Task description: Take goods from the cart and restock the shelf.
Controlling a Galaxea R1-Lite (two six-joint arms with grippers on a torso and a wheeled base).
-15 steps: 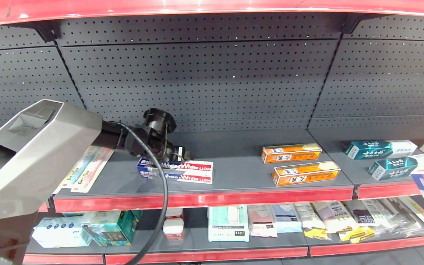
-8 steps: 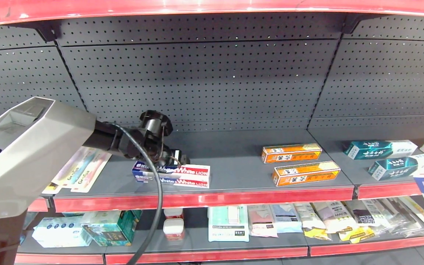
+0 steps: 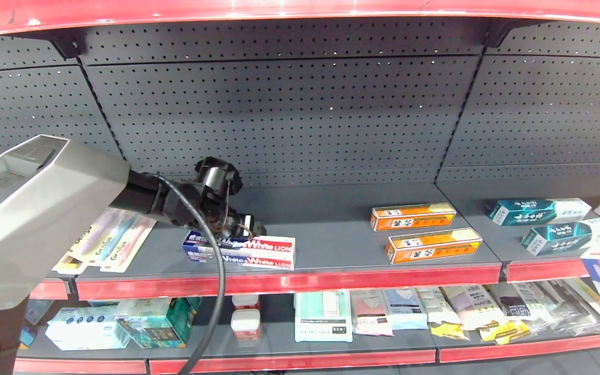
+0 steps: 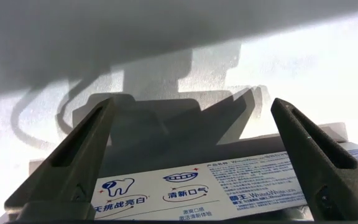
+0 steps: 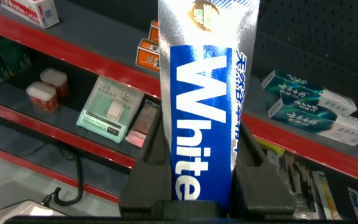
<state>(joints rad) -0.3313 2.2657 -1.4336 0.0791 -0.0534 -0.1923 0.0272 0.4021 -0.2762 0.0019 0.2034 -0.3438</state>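
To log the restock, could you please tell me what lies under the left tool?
A red-and-white toothpaste box lying on the shelf. The left tool, open, covers part of its top; whether a second box sits beneath is unclear.

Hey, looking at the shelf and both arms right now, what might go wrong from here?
1. The white toothpaste boxes lie near the front lip of the shelf, under the open left gripper; a forward nudge might tip them off.
2. The right gripper clamps the blue-and-silver toothpaste tube at one end, so it may slip or bump the teal boxes.
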